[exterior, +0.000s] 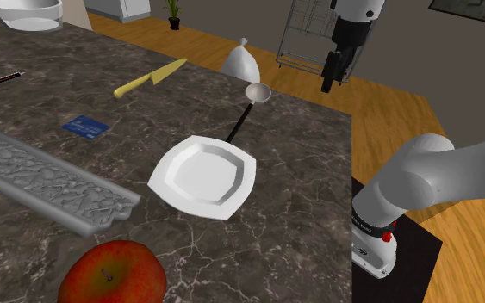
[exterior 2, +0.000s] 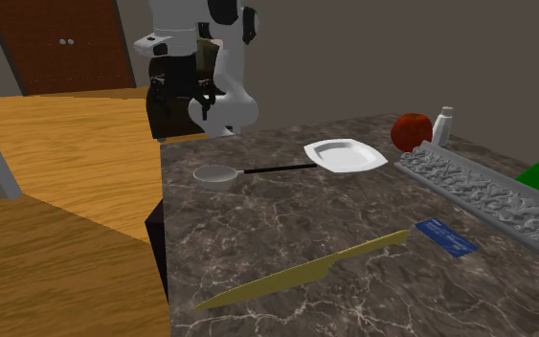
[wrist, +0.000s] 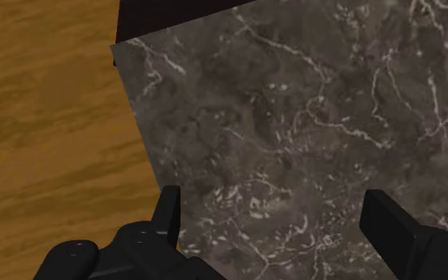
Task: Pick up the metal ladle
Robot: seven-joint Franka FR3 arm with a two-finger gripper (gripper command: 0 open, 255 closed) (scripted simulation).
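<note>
The gripper (exterior: 328, 82) hangs open over the counter (exterior: 301, 172) edge, well apart from the ladle (exterior: 246, 110), which lies flat with its handle tip by the plate (exterior: 204, 175). A low, thin handle may slip the fingers — or they clip the plate.

Ladle (exterior: 256, 93) on counter (exterior: 305, 194), handle end by plate (exterior: 204, 175)

No legible text, brand, number or sign found anywhere. Pale marks noted on blue card (exterior: 85, 126) on the marble counter (exterior: 301, 172). Too small to read.
</note>
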